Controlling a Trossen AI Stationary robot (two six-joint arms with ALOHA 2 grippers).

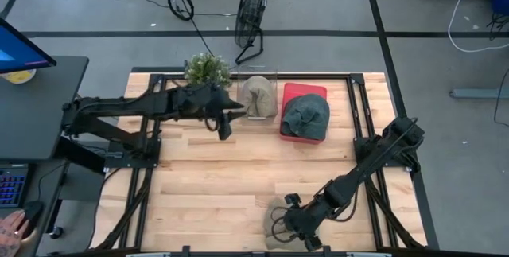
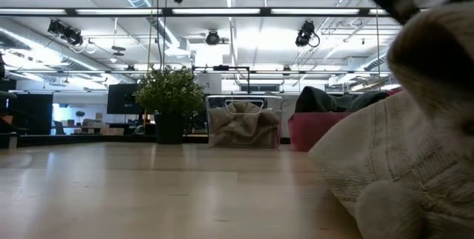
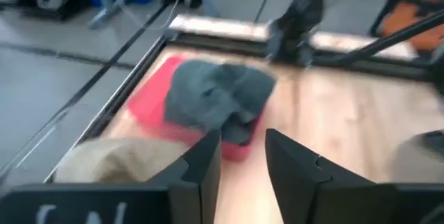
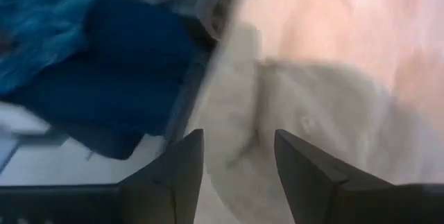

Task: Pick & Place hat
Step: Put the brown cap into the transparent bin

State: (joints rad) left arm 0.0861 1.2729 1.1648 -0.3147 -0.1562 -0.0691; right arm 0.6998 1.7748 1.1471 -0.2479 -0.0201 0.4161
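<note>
I read this as the reach step for the last loose hat. My right tool is down at the near edge of the desk, hanging just over the beige hat that lies there. In the right wrist view its two fingers stand spread with nothing between them, and the pale cloth of the hat sits just ahead of the tips, so nothing is gripped yet.

My left tool is moving at the far side, just beside the clear bin that holds another beige hat. Its fingers are a little apart and carry nothing. Ahead of them lies the grey hat on the red tray.

The next move, as I judge it, calls for lowering the right tool until one finger slides under a fold or the brim, then pinching the cloth. The hat is soft and lies close to the desk's edge, so a push could slide it off; I would come down steeply, not sideways.

The desk is light wood planks in a black frame, with a potted plant at the far edge next to the bin. Beyond it a floor fan stands on grey floor, and the low view shows an open hall with strip lights.
</note>
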